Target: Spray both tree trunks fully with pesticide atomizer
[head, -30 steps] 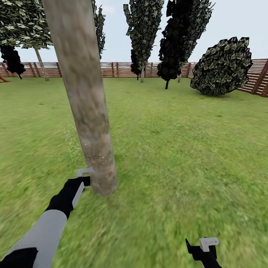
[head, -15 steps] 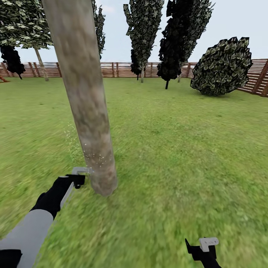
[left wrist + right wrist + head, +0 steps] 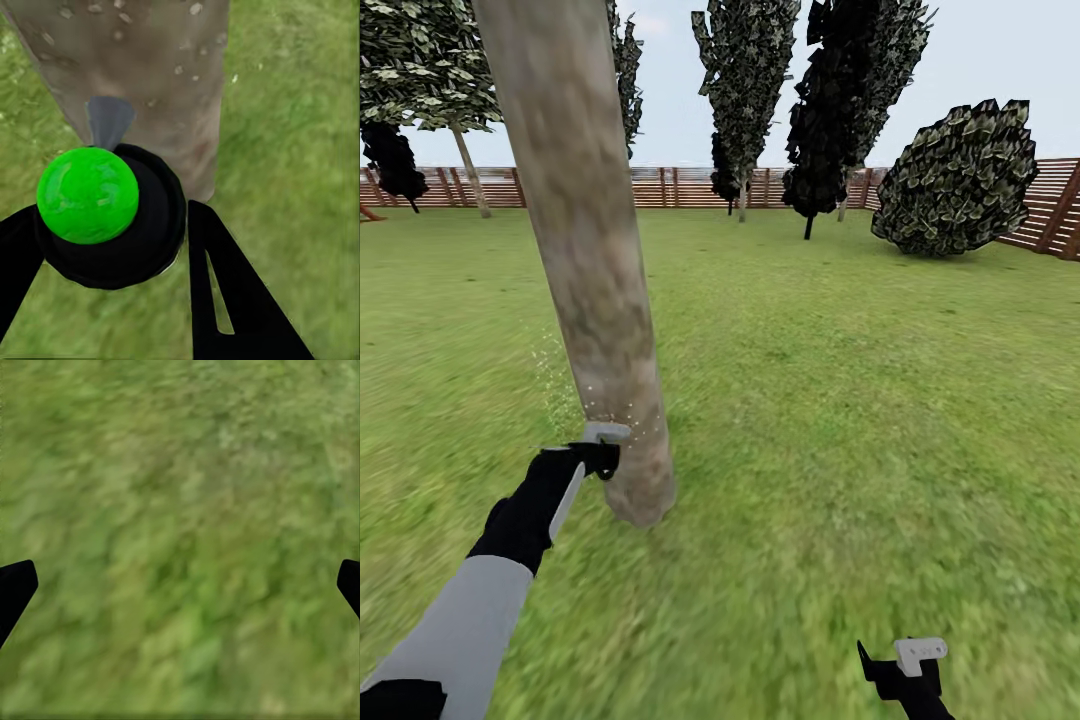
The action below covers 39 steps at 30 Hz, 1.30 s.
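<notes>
Green grass lawn (image 3: 840, 400) stretching out flat to the slatted wooden fence (image 3: 690, 187), thick mottled tree trunk (image 3: 595, 280) standing rooted in it up close, round leafy bush (image 3: 958, 180) sitting far right, thin dark trees (image 3: 815, 110) rising along the back

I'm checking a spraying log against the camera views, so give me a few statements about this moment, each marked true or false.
1. The left end effector holds the pesticide atomizer, its grey nozzle towards the tree trunk. True.
2. The part of the atomizer facing the wrist camera is red. False: it is bright green.
3. Whitish pesticide specks dot the lower trunk. True.
4. The right end effector grips a second atomizer. False: it is open over bare grass.
5. The round leafy bush stands right beside the sprayed trunk. False: it sits far off by the wooden fence.
</notes>
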Available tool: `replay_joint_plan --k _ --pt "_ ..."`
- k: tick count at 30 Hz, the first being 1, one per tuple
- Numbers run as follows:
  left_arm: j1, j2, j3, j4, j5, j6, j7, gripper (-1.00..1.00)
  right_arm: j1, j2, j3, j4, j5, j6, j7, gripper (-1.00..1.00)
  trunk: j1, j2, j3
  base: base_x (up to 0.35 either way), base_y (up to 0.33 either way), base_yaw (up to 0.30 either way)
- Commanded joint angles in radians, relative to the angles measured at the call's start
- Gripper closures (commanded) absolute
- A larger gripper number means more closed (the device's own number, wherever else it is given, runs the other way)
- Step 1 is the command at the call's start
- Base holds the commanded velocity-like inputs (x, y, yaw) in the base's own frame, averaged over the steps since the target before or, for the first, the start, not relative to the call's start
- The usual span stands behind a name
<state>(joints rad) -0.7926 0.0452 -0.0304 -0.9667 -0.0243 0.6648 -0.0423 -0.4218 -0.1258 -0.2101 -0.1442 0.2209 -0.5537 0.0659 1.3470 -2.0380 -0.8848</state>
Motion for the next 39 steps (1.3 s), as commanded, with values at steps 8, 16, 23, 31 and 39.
replay_joint_plan --k 8,16,23,31,39 --pt "0.000 0.051 0.055 -0.015 0.000 0.042 -0.002 1.00 0.000 0.000 0.000 0.000 0.000 0.000 0.000 -1.00 0.000 0.000 0.000 0.000 0.000 0.000" --pt "0.000 0.015 0.010 -0.104 0.002 0.096 -0.001 1.00 0.000 0.000 0.000 0.000 0.000 0.000 -0.001 -1.00 0.000 0.000 0.000 0.000 0.000 0.000" --pt "-0.002 0.059 0.109 -0.128 0.004 0.117 -0.004 1.00 0.000 0.000 0.000 0.000 0.000 0.000 -0.001 -1.00 0.000 0.000 0.000 0.000 0.000 0.000" --pt "-0.005 0.016 0.053 -0.239 0.004 0.233 -0.002 1.00 0.000 0.000 0.000 0.000 0.000 0.000 -0.002 -1.00 0.000 0.000 0.000 0.000 0.000 0.000" --pt "-0.013 0.041 0.145 -0.253 0.002 0.280 -0.003 1.00 0.000 0.000 0.000 0.000 0.000 0.000 -0.002 -1.00 0.000 0.000 0.000 0.000 0.000 0.000"
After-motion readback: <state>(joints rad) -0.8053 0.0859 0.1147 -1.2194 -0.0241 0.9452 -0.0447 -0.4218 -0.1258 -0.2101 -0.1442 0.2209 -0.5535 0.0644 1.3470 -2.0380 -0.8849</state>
